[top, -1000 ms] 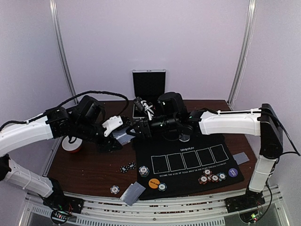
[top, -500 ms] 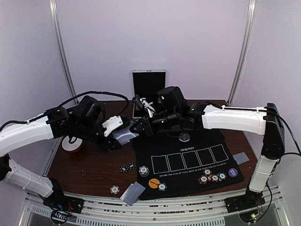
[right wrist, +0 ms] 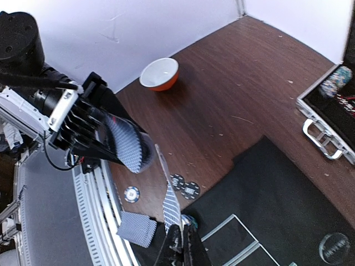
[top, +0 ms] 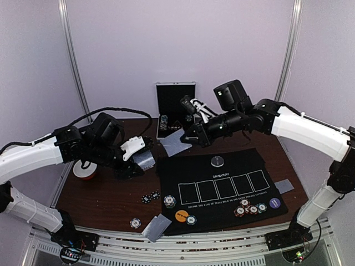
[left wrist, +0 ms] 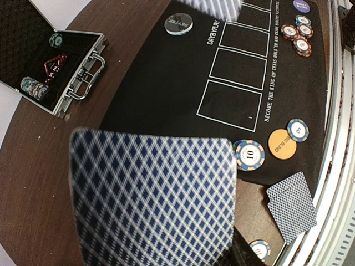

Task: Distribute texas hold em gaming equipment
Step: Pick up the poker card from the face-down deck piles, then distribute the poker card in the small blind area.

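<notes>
My left gripper [top: 140,156] is shut on a deck of blue-checked playing cards [left wrist: 152,194], held above the table's left side; the deck hides its fingers in the left wrist view. My right gripper [right wrist: 183,244] is shut on a single playing card [top: 176,145], raised over the far edge of the black mat [top: 183,172]. That card [right wrist: 169,194] shows nearly edge-on in the right wrist view. On the mat lie a silver disc [top: 218,161], an orange disc [top: 181,215], a purple disc [top: 274,203] and poker chips [top: 248,209].
An open silver case [top: 175,105] stands at the back. A red-and-white bowl [top: 84,170] sits far left. Loose cards [top: 157,226] and chips [top: 151,197] lie near the front edge, and another card [top: 284,186] lies right of the mat.
My right gripper shut on one card at the deck, then lifted it up and to the right, away from the left gripper. The left arm stayed still.
</notes>
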Controlling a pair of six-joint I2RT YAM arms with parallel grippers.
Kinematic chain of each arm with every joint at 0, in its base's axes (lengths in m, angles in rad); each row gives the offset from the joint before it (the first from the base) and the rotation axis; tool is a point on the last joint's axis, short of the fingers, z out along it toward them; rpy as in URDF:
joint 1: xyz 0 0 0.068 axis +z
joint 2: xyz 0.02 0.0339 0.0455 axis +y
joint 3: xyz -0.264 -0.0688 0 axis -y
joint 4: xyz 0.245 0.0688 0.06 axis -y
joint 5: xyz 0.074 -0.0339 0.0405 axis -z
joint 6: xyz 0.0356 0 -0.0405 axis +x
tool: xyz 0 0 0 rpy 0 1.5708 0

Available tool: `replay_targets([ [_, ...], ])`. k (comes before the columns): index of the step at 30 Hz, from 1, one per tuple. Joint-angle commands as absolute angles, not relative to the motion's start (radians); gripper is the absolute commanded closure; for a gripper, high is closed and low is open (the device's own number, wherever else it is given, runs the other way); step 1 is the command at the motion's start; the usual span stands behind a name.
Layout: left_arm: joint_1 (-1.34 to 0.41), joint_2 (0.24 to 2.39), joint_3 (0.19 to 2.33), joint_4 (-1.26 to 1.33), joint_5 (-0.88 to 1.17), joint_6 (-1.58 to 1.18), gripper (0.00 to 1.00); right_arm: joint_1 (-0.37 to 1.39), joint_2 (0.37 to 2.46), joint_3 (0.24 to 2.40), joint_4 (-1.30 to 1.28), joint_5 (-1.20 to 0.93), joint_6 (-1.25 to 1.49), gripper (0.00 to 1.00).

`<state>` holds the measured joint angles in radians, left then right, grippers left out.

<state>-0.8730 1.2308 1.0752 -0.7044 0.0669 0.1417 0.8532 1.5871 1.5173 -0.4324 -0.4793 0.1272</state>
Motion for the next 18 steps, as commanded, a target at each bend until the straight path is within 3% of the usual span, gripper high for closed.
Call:
replay_targets([
  [1, -0.874, 1.232, 1.076, -0.657, 0.063, 0.144, 0.57, 0.674, 1.472, 1.527, -0.753, -0.358, 0.062, 1.0],
  [9, -0.874, 1.238, 1.071, -0.655, 0.052, 0.154, 0.57, 0.348, 1.324, 1.371, -1.078, -0.041, -0.013, 1.0],
  [15, -0.874, 1.243, 1.068, -0.658, 0.05, 0.16, 0.57, 0.176, 1.248, 1.287, -1.04, 0.007, -0.097, 1.0],
  [18, -0.874, 1.238, 1.063, -0.658, 0.051, 0.16, 0.57, 0.118, 1.298, 1.227, -1.095, 0.14, -0.177, 1.0],
])
